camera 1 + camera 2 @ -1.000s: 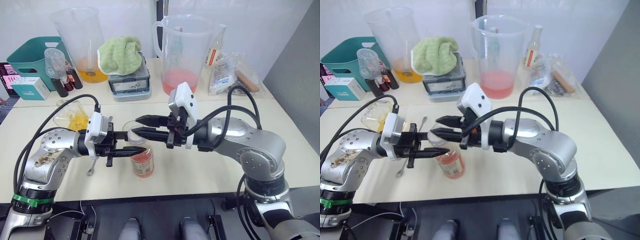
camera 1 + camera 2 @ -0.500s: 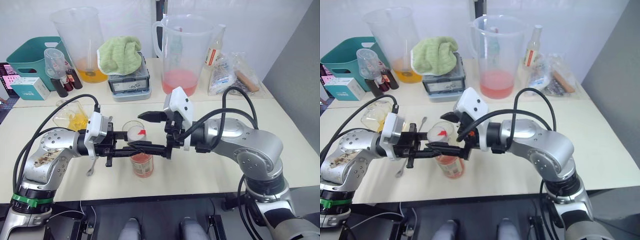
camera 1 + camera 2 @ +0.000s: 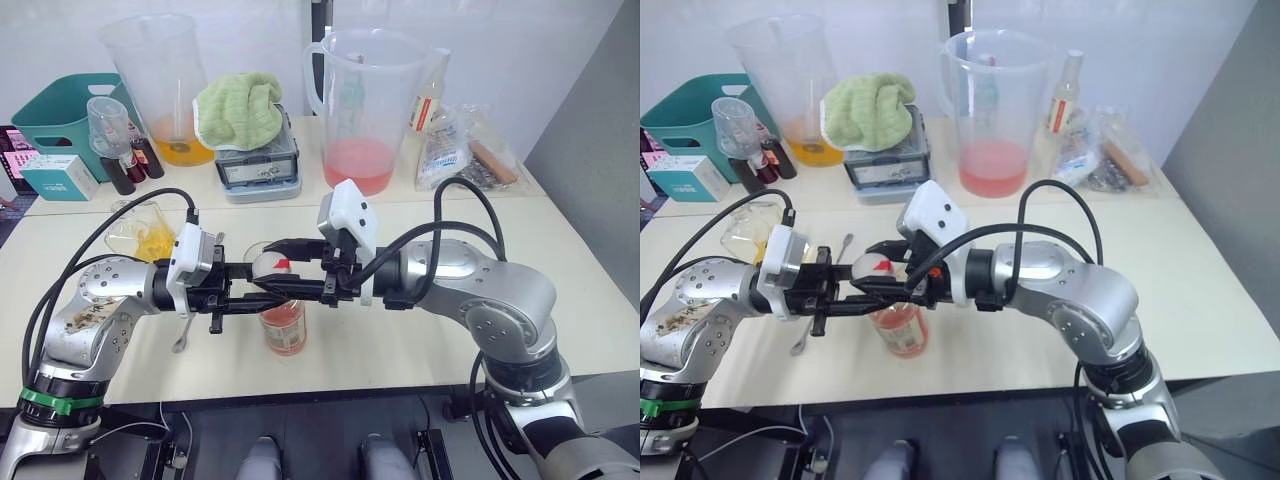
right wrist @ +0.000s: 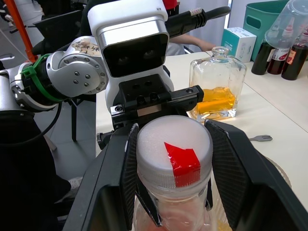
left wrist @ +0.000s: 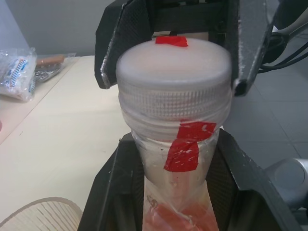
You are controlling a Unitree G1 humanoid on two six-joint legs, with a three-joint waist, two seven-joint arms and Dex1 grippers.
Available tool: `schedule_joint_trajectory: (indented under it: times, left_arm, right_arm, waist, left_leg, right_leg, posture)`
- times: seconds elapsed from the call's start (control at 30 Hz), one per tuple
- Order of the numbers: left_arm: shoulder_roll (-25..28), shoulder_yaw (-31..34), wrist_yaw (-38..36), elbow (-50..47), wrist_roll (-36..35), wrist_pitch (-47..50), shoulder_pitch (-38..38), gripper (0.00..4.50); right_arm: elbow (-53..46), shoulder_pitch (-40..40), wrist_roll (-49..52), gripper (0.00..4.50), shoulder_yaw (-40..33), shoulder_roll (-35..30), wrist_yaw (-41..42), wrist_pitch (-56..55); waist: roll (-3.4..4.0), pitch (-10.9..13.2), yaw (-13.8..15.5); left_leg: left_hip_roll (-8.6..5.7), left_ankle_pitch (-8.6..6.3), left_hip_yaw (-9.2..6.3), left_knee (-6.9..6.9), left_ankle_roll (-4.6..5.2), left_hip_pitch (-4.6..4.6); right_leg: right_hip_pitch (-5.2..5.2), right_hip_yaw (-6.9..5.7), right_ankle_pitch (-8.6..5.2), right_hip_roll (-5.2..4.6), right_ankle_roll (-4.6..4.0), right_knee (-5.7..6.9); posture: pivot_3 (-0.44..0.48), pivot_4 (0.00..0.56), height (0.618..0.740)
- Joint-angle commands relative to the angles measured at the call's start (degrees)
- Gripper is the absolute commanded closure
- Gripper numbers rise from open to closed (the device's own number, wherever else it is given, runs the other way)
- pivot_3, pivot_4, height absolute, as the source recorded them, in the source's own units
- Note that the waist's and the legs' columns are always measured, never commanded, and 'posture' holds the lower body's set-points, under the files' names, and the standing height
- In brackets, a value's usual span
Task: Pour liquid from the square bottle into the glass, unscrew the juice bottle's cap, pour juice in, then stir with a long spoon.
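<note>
The juice bottle [image 3: 284,326] stands upright near the table's front edge, pinkish-orange liquid inside. My left gripper [image 3: 268,295] is shut on its neck from the left. Its white cap [image 4: 174,147] with red tape sits screwed on, and my right gripper [image 3: 279,266] is shut on it from the right, one finger on each side. Just behind the bottle stands the glass [image 3: 250,251], mostly hidden by the fingers. Farther left sits the square bottle [image 3: 146,235] with yellow-orange liquid. Between them the long spoon [image 3: 186,333] lies flat on the table.
On the back table stand a pitcher with pink liquid [image 3: 360,110], a pitcher with orange liquid [image 3: 165,85], a green cloth [image 3: 240,108] on a plastic box, a teal basket [image 3: 60,115], small dark bottles [image 3: 135,165] and a plastic bag [image 3: 465,145]. Bare table [image 3: 420,335] lies front right.
My right gripper, open a moment ago, has moved left and closed its fingers on the cap. The left gripper and the bottle have stayed put.
</note>
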Motion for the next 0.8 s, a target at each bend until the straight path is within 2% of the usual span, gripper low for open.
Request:
schedule_joint_trajectory:
  times: [0.03,0.07,0.1,0.2,0.3,0.37,0.4,0.47,0.57,0.7,0.8]
  left_arm:
    - [1.5,-1.1,-0.1,0.1,2.0,1.5,1.9,3.23]
    - [1.6,-1.1,0.0,0.1,1.9,1.5,1.9,3.23]
    - [1.7,-1.1,-0.1,0.0,1.8,1.5,2.0,3.23]
    - [2.0,-1.1,-0.5,0.2,1.7,1.3,2.0,3.23]
    - [2.3,-1.4,-1.1,0.6,1.8,1.0,1.8,3.23]
    - [2.4,-1.5,-1.2,0.5,1.8,0.9,1.8,3.23]
    - [2.5,-1.5,-1.2,0.3,1.7,0.9,2.0,3.23]
    - [2.6,-1.4,-1.1,-0.3,1.6,1.1,2.4,3.23]
    - [2.6,-1.2,-0.7,-1.2,1.4,1.4,3.2,3.23]
    - [2.6,-1.0,-0.3,-1.7,1.2,1.7,3.6,3.23]
    - [2.7,-1.0,-0.4,-1.6,1.1,1.7,3.5,3.23]
  right_arm:
    - [0.1,-1.1,-1.8,2.83,-0.4,0.1,0.9,-3.0]
    - [0.5,-1.3,-2.1,2.83,-0.2,0.0,1.8,-3.7]
    - [2.8,-2.2,-3.4,2.83,0.8,-1.2,6.1,-6.6]
    - [12.3,-5.8,-5.8,2.83,4.6,-5.3,25.7,-16.6]
    - [29.8,-14.3,-9.2,2.83,9.8,-3.9,45.3,-25.7]
    - [39.5,-19.1,-12.1,2.83,13.2,-2.1,55.5,-30.9]
    - [44.4,-22.5,-12.1,2.83,17.2,-1.4,58.5,-34.2]
    - [52.6,-28.6,-11.1,2.83,24.6,0.0,60.9,-39.5]
    - [59.4,-34.0,-8.4,2.83,31.7,1.6,60.9,-45.2]
    - [64.6,-37.8,-5.7,2.83,35.3,2.8,60.9,-49.4]
    - [63.4,-38.3,-3.0,2.83,35.3,0.7,60.9,-49.2]
  waist:
    - [0.00,0.0,0.0]
    - [0.00,0.0,0.0]
    - [0.00,0.0,0.0]
    - [0.01,0.0,0.0]
    - [0.01,0.0,-0.3]
    - [0.02,0.0,-0.5]
    - [0.02,0.0,-0.6]
    - [0.04,0.0,-1.0]
    - [0.07,0.0,-1.4]
    - [0.09,0.0,-1.5]
    - [0.10,0.0,-1.5]
  left_leg:
    - [0.00,0.00,0.00,0.00,0.00,0.00]
    - [0.00,0.00,0.00,0.00,0.00,0.00]
    - [0.00,0.00,0.00,0.00,0.00,0.00]
    - [0.00,0.00,0.05,0.00,0.00,0.03]
    - [0.02,-0.01,0.05,-0.07,0.01,0.05]
    - [0.02,0.00,0.08,-0.10,0.01,0.12]
    - [0.05,0.00,0.08,-0.15,0.01,0.13]
    - [0.05,-0.01,0.09,-0.29,0.01,0.22]
    - [0.09,-0.01,0.04,-0.38,0.01,0.38]
    - [0.14,-0.08,0.07,-0.54,0.11,0.99]
    - [0.27,-0.09,0.07,-0.54,0.13,1.08]
  right_leg:
    - [0.00,0.00,0.00,0.00,0.00,0.00]
    - [0.00,0.00,0.00,0.00,0.00,0.00]
    - [0.00,0.00,0.00,0.00,0.00,0.00]
    - [0.00,0.03,0.00,0.00,0.00,-0.02]
    - [0.01,0.02,0.00,0.02,0.00,-0.09]
    - [0.02,0.04,0.00,0.03,0.00,-0.09]
    - [0.04,0.02,0.00,0.05,0.00,-0.10]
    - [0.08,0.01,0.00,0.03,0.00,-0.19]
    - [0.25,-0.06,0.00,0.04,0.00,-0.24]
    - [0.83,-0.08,-0.03,0.07,-0.03,-0.51]
    - [0.88,-0.08,-0.04,0.19,-0.04,-0.48]
  posture:
    - [0.000,0.150,0.740]
    - [0.000,0.150,0.740]
    - [0.000,0.150,0.740]
    - [0.000,0.150,0.740]
    - [0.000,0.150,0.740]
    - [0.000,0.150,0.740]
    - [0.000,0.150,0.740]
    - [0.000,0.150,0.740]
    - [0.000,0.150,0.740]
    - [0.000,0.150,0.740]
    - [0.000,0.150,0.740]
